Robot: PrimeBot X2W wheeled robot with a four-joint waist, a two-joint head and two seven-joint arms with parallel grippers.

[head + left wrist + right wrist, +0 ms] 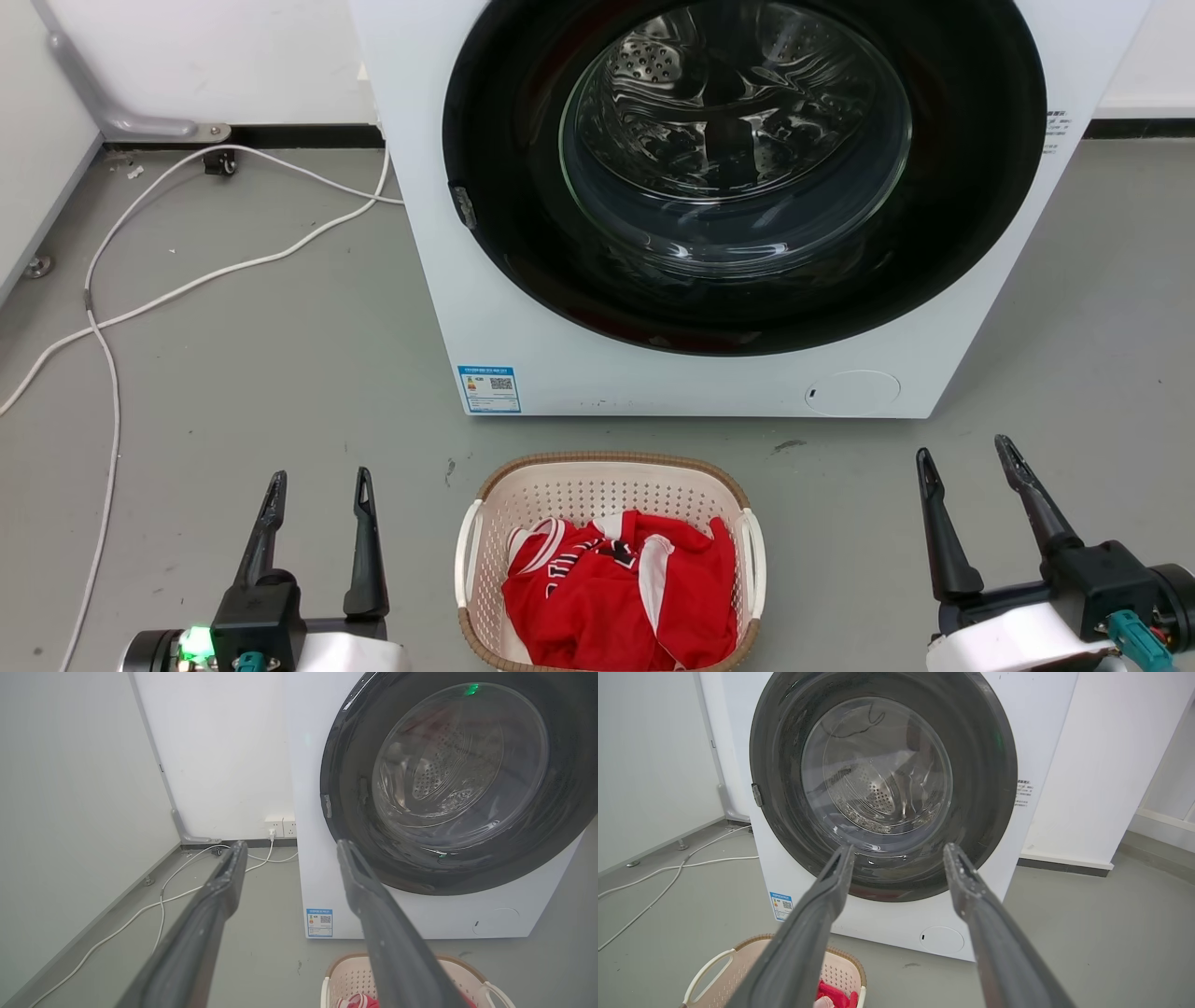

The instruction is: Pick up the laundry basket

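Observation:
The cream laundry basket (597, 490) with a brown woven-look rim and white side handles sits on the grey floor just in front of the washer, holding a red and white garment (624, 590). My left gripper (317, 487) stands open to the basket's left, well apart from it. On the other side my right gripper (966, 455) is open too, with nothing between its fingers. The left wrist view catches the basket (348, 977) at its bottom edge, partly behind one finger. In the right wrist view the basket (731, 970) lies at the lower left.
A white front-loading washer (523, 317) with a dark round door (742, 168), which looks shut, stands directly behind the basket. White cables (177, 294) trail over the floor at the left, running to a wall socket (279, 827). Walls close in at the far left.

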